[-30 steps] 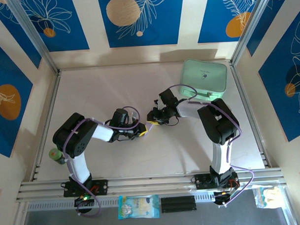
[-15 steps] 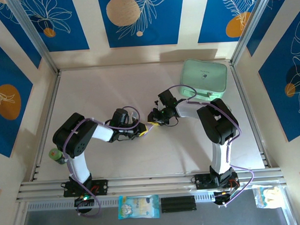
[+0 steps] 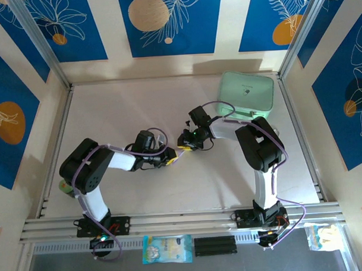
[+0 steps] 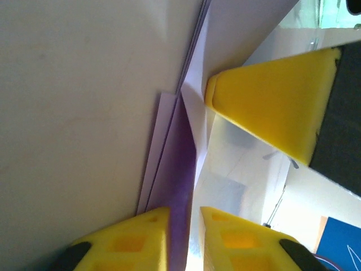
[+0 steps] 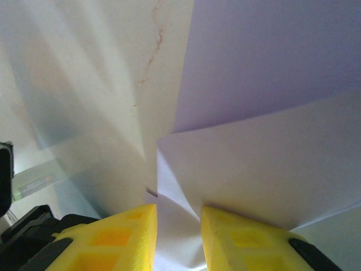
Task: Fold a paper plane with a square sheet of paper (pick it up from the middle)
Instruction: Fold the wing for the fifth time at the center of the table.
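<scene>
Between the part-open yellow fingers of the right gripper (image 5: 179, 212) the lilac sheet of paper (image 5: 271, 84) lies, creased layers fanning outward. Meanwhile the left gripper (image 4: 183, 217) sits narrow around a folded edge, can't tell if it's actually gripping. Both meet mid-table (image 3: 138, 101), with the mint-green case (image 3: 247, 96) well apart at the far right.

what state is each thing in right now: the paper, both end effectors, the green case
sheet of paper: folded into creased layers, running between both end effectors
left end effector: jaws a narrow gap apart with a paper edge in it; grip unclear
right end effector: part open around a creased fold of the paper
mint-green case: closed, lying flat at the far right, apart from both arms
</scene>
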